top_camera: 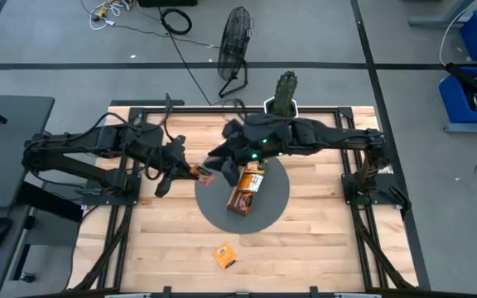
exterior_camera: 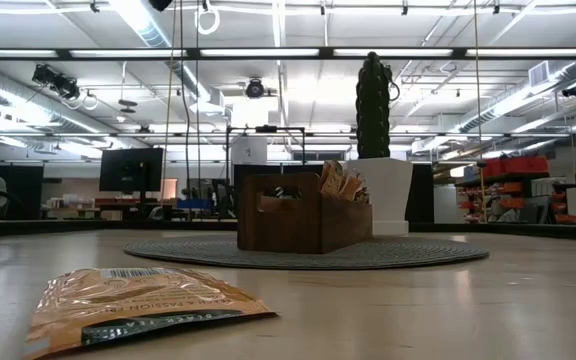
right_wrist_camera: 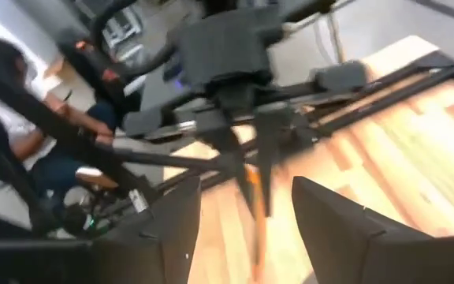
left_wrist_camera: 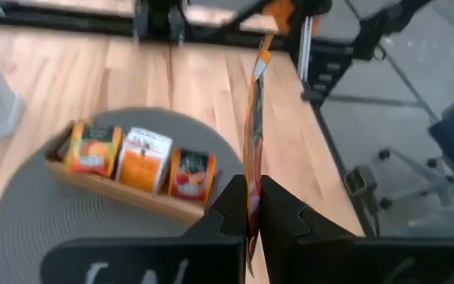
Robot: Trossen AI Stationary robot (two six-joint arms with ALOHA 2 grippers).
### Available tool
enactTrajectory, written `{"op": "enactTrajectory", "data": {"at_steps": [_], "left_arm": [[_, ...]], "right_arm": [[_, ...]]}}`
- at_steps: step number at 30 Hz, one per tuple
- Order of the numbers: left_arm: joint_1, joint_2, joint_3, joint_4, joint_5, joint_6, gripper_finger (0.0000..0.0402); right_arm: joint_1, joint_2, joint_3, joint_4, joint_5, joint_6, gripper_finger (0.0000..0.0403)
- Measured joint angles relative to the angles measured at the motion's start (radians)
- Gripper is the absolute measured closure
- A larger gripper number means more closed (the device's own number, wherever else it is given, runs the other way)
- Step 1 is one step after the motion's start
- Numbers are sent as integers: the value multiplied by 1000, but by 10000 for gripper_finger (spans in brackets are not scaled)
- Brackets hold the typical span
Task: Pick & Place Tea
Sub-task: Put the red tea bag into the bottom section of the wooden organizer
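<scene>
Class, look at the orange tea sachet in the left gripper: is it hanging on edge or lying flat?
On edge. The left gripper is shut on the orange tea sachet, which stands edgewise between the fingers above the table.

A light wooden table (top_camera: 321,240), edged by a black frame, carries a round grey mat (top_camera: 276,194) at its middle. On the mat stands a long narrow brown wooden tray (top_camera: 238,204) with tea sachets (left_wrist_camera: 143,158) standing in its compartments. A single orange tea sachet (top_camera: 225,255) lies flat on the bare wood nearer the front edge, well apart from the mat. At the far edge stands a white pot (exterior_camera: 388,190) holding a green cactus (top_camera: 285,91).
</scene>
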Motion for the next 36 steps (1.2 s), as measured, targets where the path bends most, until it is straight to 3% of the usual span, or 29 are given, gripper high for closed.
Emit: {"op": "enactTrajectory", "data": {"at_steps": [28, 36], "left_arm": [[2, 53, -1, -69, 68, 37, 387], [3, 54, -1, -80, 76, 40, 383]], "right_arm": [[8, 133, 0, -93, -45, -76, 208], [2, 132, 0, -63, -97, -76, 272]]}}
